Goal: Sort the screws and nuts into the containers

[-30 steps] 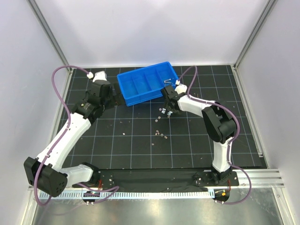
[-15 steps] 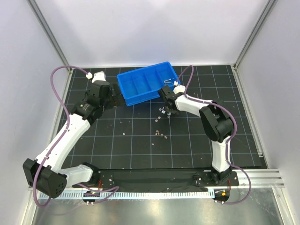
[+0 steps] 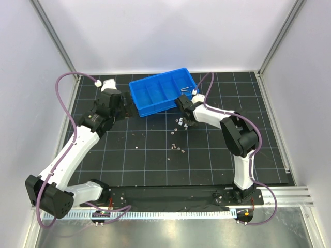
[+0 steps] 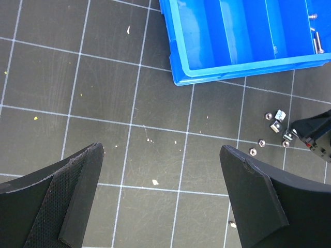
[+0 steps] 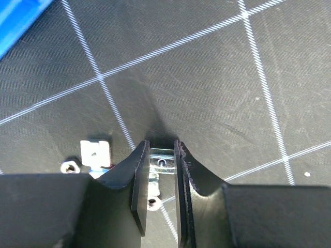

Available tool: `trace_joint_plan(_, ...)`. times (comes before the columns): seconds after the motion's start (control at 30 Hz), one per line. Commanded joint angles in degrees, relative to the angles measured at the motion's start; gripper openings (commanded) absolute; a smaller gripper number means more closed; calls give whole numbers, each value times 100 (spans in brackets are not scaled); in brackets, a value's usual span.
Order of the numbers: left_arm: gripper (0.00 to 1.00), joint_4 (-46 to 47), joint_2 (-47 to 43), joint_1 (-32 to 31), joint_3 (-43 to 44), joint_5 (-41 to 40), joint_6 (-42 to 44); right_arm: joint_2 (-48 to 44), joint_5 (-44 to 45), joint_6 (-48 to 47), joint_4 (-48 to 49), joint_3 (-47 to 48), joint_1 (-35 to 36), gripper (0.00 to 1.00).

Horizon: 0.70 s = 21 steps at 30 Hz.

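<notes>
Pads (image 5: pixel 138 178) of the right gripper (image 5: pixel 161 155) are closed on a nut (image 5: pixel 162 161), one face against each side of it. The nut sits low at the tips and appears to rest on the mat (image 5: pixel 207 77). Taking it by its flat sides, right at the tips, looks chosen so that so small a piece will not twist out when lifted. Just to the left lie more nuts (image 5: pixel 95 152), close to the fingers but not touching them, and another sits under the gap behind the tips.

In the top view this gripper is down on the mat just in front of the right end of the tray (image 3: pixel 155 94), so the carry is short. At least three screws (image 3: pixel 185 89) lie in the rightmost compartment. The other three look bare but for a small shiny piece in the one next to the screws, so I judge the nut belongs in one of those.

The left gripper (image 4: pixel 161 150) hangs over the mat near the tray's left corner, fingers wide apart with nothing between them, out of the way. One risk is that the lift nudges the neighbouring nuts.
</notes>
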Motion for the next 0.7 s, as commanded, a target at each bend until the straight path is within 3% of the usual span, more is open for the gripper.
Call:
trace_joint_plan(0.0, 100, 17, -176, -23, 83, -143, 68, -388, 135, -131, -354, 204, 12, 15)
trace_joint_plan(0.33, 100, -10, -220, -23, 91, -213, 95, -600, 92, -1413, -566, 2039, 21, 11)
trace_joint_plan(0.5, 100, -19, -220, -23, 83, -240, 112, 225, 31, -2038, -311, 2997, 12, 11)
trace_joint_plan(0.67, 100, 8, -203, -23, 83, -152, 103, 1341, -295, -2460, -371, 4553, -23, 11)
